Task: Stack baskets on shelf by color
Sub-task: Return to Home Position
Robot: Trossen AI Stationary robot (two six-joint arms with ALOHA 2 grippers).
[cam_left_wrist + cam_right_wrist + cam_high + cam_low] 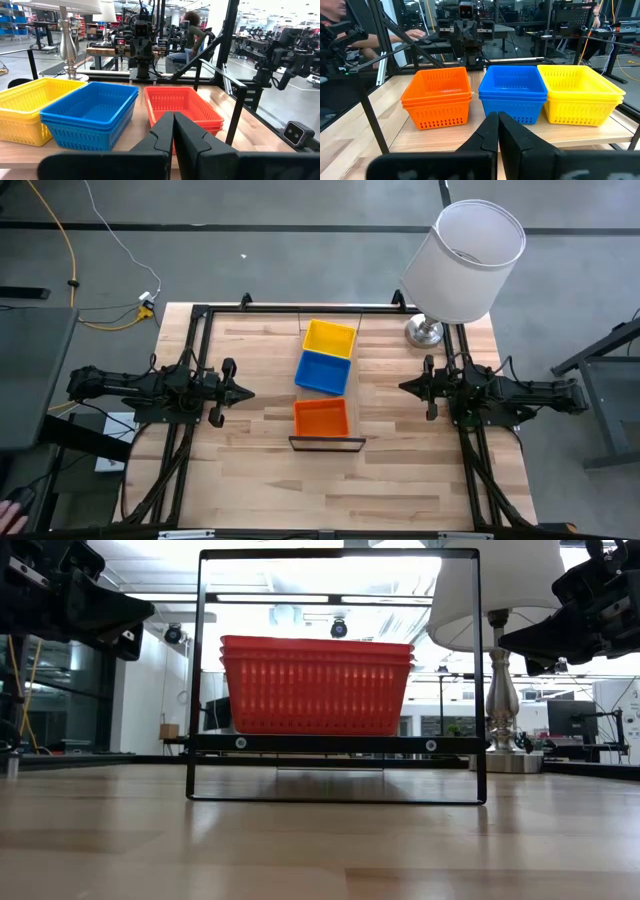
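Note:
Three stacks of baskets stand in a row on the narrow wooden shelf (pixel 357 395) at the table's middle: yellow (pixel 329 338) at the far end, blue (pixel 323 371) in the middle, red (pixel 321 418) at the near end. Each stack rests by its bottom on the shelf plank. The low view shows the red stack (pixel 316 685) inside the shelf's black end frame (pixel 337 553). My left gripper (pixel 247 392) is shut and points level at the shelf from the table's left. My right gripper (pixel 405 386) is shut too and faces the shelf from the right. Neither touches a basket.
A white-shaded lamp (pixel 464 260) with a silver base (pixel 424 332) stands at the table's far right corner, beside the right arm. Bare wood lies between each gripper and the shelf, and along the table's near side. People sit at benches in the room beyond.

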